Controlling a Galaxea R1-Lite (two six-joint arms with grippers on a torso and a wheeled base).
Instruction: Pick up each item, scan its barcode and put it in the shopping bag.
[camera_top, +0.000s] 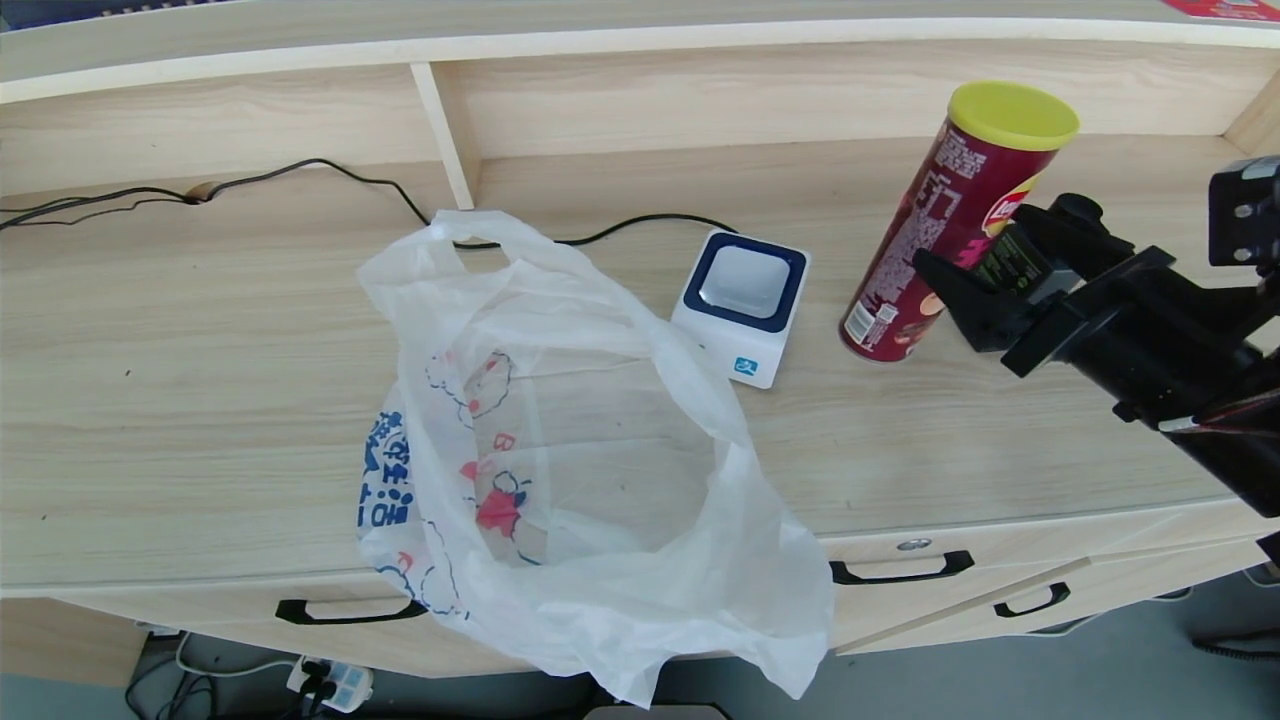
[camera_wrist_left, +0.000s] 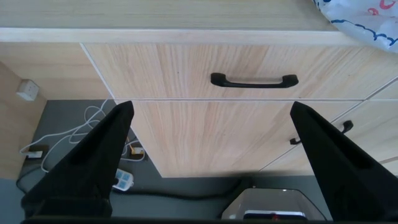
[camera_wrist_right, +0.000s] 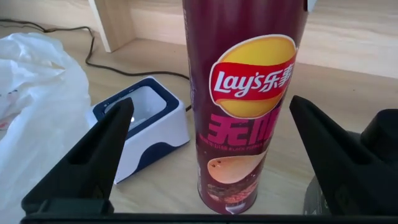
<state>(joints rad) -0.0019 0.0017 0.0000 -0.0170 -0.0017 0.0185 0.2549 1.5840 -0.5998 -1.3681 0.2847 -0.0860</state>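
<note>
Closing off-centre could have toppled the tall chips can (camera_top: 950, 220), which stood on its base on the desk (camera_top: 200, 400) at the right of the head view, near the scanner (camera_top: 742, 305). On the right gripper (camera_wrist_right: 210, 106) the jaws stood wide apart, flanking the can and holding nothing. On the left gripper (camera_wrist_left: 211, 106) the jaws gaped too, empty, facing the drawers (camera_wrist_left: 186, 68).

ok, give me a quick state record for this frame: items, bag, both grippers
chip can: upright on the counter, right of the scanner
scanner: between shopping bag and chip can
shopping bag: open on counter, rim overhanging the drawers, nothing seen inside
right gripper: open, fingers either side of the chip can
left gripper: open, low before the drawers
</note>
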